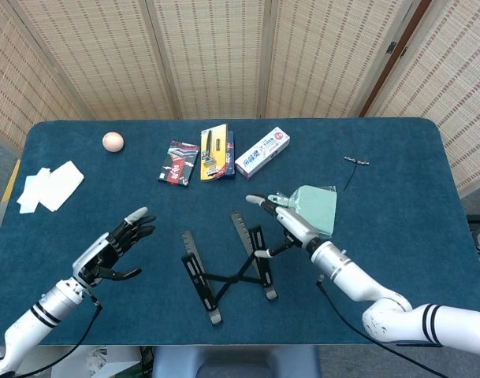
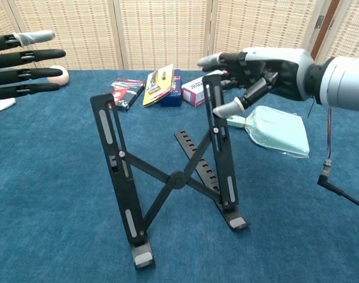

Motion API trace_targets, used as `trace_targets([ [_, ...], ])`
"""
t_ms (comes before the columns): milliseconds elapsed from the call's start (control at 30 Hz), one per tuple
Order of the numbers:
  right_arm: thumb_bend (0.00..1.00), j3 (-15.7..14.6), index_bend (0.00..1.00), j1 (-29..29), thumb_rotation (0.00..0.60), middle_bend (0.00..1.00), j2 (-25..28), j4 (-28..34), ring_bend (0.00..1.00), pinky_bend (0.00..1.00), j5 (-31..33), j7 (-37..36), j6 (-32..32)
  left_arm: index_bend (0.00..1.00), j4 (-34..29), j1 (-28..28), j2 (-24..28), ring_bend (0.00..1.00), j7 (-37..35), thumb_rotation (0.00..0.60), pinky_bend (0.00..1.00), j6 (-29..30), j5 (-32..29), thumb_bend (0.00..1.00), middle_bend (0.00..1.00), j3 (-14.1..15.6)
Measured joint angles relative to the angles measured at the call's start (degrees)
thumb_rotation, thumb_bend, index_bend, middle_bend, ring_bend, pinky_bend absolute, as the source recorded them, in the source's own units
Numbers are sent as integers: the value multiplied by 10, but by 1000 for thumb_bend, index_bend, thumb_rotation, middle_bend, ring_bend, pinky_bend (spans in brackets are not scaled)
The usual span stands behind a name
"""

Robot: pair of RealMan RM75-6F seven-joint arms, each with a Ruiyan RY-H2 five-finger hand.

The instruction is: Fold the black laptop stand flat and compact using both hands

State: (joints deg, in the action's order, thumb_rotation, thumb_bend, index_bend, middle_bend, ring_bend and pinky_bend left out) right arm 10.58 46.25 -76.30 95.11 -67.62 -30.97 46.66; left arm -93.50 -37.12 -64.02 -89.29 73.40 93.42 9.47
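Chest view, right hand (image 2: 259, 73): upper right, thumb and fingers gripping the top of the stand's right upright.
Left hand (image 2: 20, 48): upper left edge, fingers spread, holding nothing, well apart from the stand.
Laptop stand (image 2: 170, 177): frame centre, partly narrowed, crossbars scissored.
Risk: one-sided pushing may tip or skid it, left upright unsupported.

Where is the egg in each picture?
Head view: the egg sits far back on the left of the blue table, left of the small red and black packet.
Chest view: only a sliver of the egg shows at the far left, behind the left robot hand.
Shared landmark: the white toothpaste box.
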Motion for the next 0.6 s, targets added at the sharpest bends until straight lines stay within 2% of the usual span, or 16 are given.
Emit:
trace_targets([
  [133, 27, 16, 0, -14, 600, 0, -10, 2, 0, 19, -6, 44, 70, 0, 2, -3, 10, 99, 98, 600, 54, -23, -16, 171, 85, -12],
  [267, 28, 13, 0, -28, 600, 0, 2, 11, 0, 10, -52, 89, 109, 0, 12, -9, 12, 99, 229, 600, 54, -54, -32, 172, 85, -23],
  [433, 27, -15, 0, -45, 600, 0, 28, 12, 0, 3, -145, 163, 141, 0, 39, -16, -6, 97, 406, 600, 51, -88, -51, 171, 85, -35],
  [600, 27, -59, 0, -60, 600, 0, 45, -1, 0, 0, -229, 256, 165, 0, 88, -22, -52, 65, 582, 600, 31, -124, -67, 171, 64, -48],
])
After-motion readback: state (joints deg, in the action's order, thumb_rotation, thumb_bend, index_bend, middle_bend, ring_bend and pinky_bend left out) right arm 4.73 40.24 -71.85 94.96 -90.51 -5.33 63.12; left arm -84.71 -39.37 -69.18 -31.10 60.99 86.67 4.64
